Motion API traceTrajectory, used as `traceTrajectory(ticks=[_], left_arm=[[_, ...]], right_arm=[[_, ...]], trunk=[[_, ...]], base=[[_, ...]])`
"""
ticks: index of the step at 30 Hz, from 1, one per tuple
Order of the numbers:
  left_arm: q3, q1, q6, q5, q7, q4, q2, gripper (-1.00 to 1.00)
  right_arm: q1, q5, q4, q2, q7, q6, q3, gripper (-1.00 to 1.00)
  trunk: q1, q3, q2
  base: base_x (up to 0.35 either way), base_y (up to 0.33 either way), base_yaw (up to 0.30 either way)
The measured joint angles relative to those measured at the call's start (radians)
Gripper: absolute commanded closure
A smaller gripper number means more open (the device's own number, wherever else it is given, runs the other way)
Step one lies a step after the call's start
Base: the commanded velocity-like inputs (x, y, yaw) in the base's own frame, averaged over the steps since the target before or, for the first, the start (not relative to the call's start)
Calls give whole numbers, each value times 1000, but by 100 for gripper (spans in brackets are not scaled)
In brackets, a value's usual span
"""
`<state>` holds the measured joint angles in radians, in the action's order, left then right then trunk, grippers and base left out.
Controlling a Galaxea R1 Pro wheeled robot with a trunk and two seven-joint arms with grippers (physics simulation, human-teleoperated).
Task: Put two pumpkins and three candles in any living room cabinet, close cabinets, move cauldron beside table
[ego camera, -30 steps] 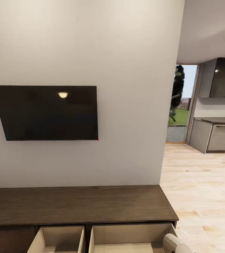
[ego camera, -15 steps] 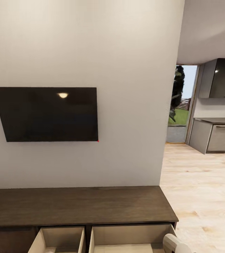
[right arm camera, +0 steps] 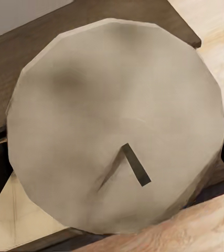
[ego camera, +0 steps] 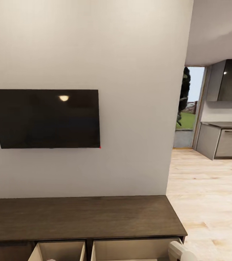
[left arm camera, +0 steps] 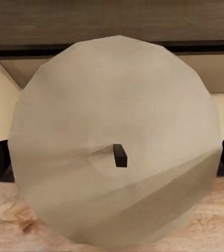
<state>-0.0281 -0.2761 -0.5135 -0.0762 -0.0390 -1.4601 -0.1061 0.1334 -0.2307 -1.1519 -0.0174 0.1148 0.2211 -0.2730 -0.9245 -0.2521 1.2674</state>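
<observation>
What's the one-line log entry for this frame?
left gripper: holding candle | right gripper: holding candle | cabinet: two drawers open | base: facing cabinet under TV

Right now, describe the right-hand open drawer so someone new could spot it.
Find the black TV on the white wall; under it runs a long dark-brown cabinet. Two drawers stand pulled out of its front at the head view's bottom edge. The one meant is the right drawer, at the cabinet's end by the wood floor, pale beige inside and wider than the left drawer.
</observation>
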Motion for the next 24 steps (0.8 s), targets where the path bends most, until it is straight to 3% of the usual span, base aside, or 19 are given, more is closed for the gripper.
traceTrajectory(ticks=[7,13,24], left_arm=[[1,0,1,0,1,0,1,100],[3,0,1,1,1,0,1,100],[5,0,5,-2,3,20,2,100]], right_arm=[[0,0,0,1,0,0,0,100],[0,0,0,0,0,0,0,100],[0,0,1,0,0,0,0,100]], trunk=[[0,0,0],[-1,0,0],[-1,0,0]], base=[[216,-223,0],[37,-116,0],[36,-239,0]])
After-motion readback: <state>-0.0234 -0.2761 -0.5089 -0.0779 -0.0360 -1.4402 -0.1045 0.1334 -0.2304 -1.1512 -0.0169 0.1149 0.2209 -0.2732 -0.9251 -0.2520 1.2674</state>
